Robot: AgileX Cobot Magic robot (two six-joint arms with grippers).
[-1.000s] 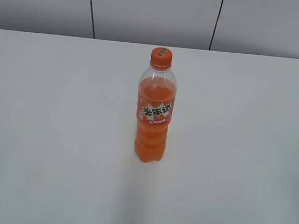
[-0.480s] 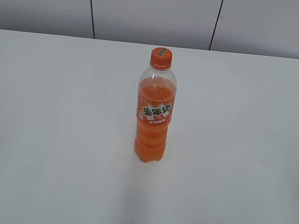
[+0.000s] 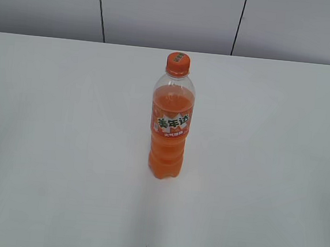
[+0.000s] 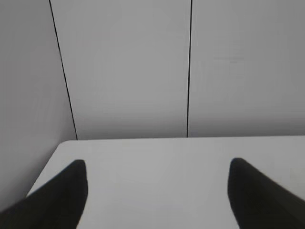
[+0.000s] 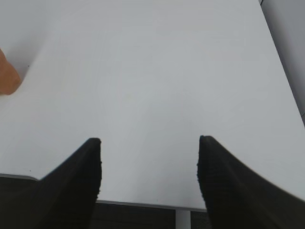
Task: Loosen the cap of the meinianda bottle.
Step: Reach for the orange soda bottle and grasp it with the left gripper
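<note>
The meinianda bottle (image 3: 171,127) stands upright near the middle of the white table (image 3: 64,149), full of orange liquid, its orange cap (image 3: 178,63) on top. Neither arm shows in the exterior view. In the left wrist view my left gripper (image 4: 157,167) is open, its dark fingers spread over bare tabletop, with no bottle in sight. In the right wrist view my right gripper (image 5: 150,145) is open above the table's near edge, with nothing between its fingers. An orange sliver of the meinianda bottle (image 5: 7,76) shows at that view's left edge.
Grey wall panels (image 3: 169,14) with dark seams rise behind the table's far edge. The table's left corner (image 4: 62,145) shows in the left wrist view. Its right edge (image 5: 286,81) and near edge (image 5: 143,205) show in the right wrist view.
</note>
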